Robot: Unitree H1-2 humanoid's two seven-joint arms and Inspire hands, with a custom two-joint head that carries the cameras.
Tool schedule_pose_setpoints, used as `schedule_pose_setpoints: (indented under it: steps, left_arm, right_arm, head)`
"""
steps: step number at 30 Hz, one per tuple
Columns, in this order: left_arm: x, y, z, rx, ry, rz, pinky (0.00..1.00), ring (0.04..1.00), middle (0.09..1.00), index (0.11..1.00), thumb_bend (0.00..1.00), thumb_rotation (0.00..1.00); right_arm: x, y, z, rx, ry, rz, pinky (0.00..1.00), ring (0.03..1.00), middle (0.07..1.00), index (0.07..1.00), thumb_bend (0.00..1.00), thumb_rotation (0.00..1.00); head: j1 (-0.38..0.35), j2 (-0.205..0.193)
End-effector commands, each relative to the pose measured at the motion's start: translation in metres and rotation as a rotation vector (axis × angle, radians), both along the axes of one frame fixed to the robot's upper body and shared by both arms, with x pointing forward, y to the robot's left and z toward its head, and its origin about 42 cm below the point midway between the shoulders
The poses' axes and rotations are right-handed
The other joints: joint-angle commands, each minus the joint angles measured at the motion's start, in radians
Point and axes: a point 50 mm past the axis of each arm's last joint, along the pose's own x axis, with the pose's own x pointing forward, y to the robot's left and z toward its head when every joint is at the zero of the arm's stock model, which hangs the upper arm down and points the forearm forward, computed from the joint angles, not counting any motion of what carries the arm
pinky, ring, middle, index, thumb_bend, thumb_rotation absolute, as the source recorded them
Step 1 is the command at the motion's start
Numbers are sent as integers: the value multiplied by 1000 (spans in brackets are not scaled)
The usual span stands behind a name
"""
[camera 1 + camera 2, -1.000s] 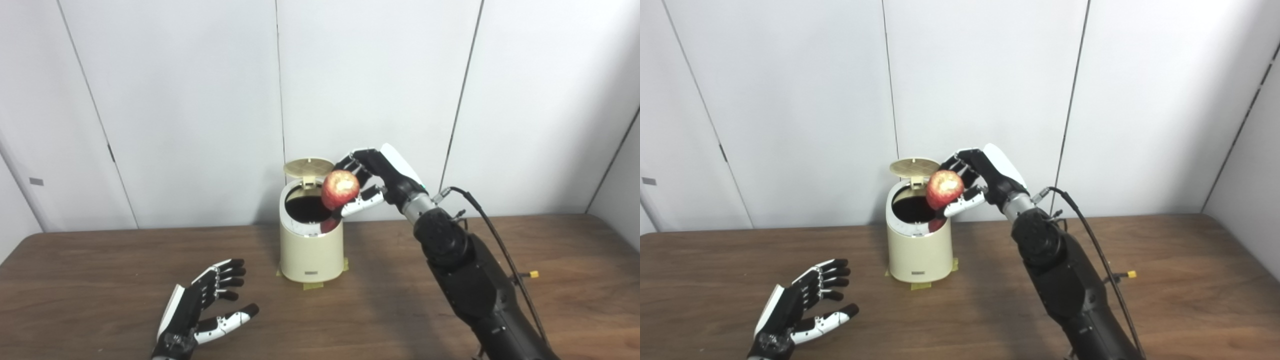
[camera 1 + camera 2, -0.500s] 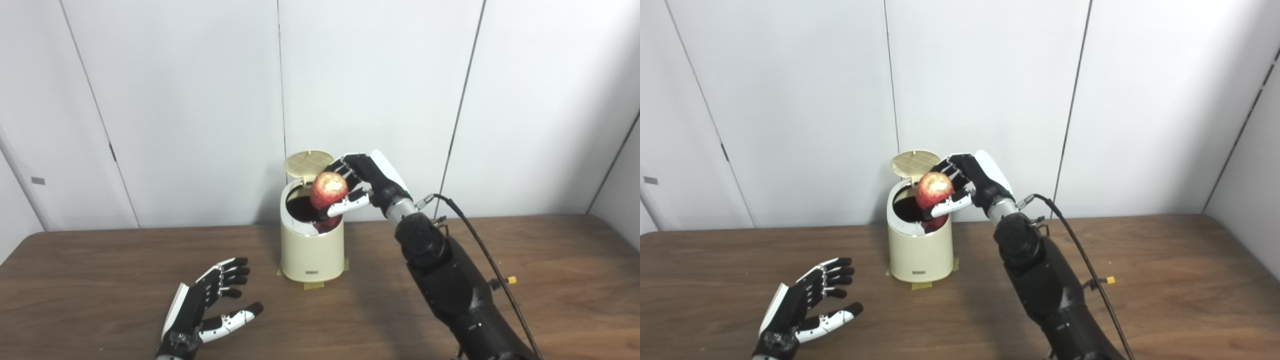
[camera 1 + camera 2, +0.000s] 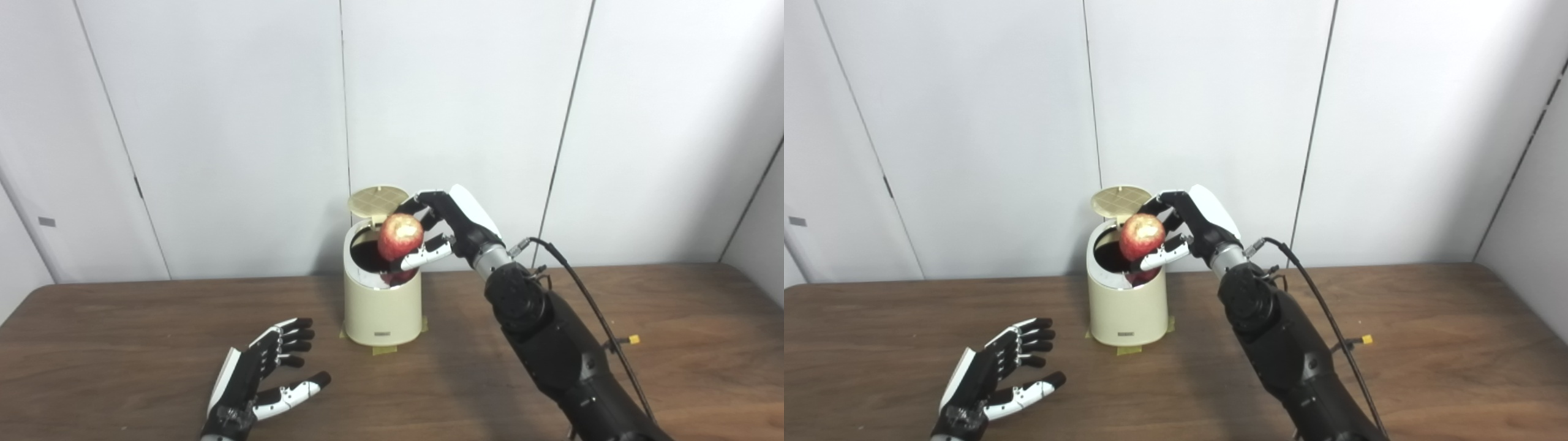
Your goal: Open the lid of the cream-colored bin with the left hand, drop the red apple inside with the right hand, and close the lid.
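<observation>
Red apple (image 3: 400, 237), its pale bitten patch facing up toward the cameras, sits gripped in the right hand (image 3: 452, 225) directly above the cream-colored bin's (image 3: 381, 303) dark mouth, lid (image 3: 378, 200) raised behind. Left hand (image 3: 264, 378) rests spread, holding nothing, on the wooden table (image 3: 122, 343).

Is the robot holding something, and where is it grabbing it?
Yes. The right hand holds the apple by its far side and underside, over the open bin. The left hand holds nothing.
</observation>
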Motion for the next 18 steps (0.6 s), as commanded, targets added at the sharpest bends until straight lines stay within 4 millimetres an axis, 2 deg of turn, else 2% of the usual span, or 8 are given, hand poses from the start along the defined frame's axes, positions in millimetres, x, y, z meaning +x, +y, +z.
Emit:
schedule_pose_setpoints:
  steps: [1,8,18]
  left_arm:
    - [8,-3,15,-8,-75,-4,657,735,762,805,731,145]
    - [8,-3,14,-14,-70,-3,654,737,766,819,725,131]
    - [6,-4,14,-13,-61,11,656,737,769,829,731,133]
  right_arm:
    - [1,8,23,-13,-33,34,615,821,889,792,909,161]
    - [-3,9,22,-28,-15,55,612,819,900,819,920,183]
    - [-9,8,18,13,-16,73,587,807,898,885,903,127]
  head:
    - [1,0]
    - [-1,-3]
    - [2,-3]
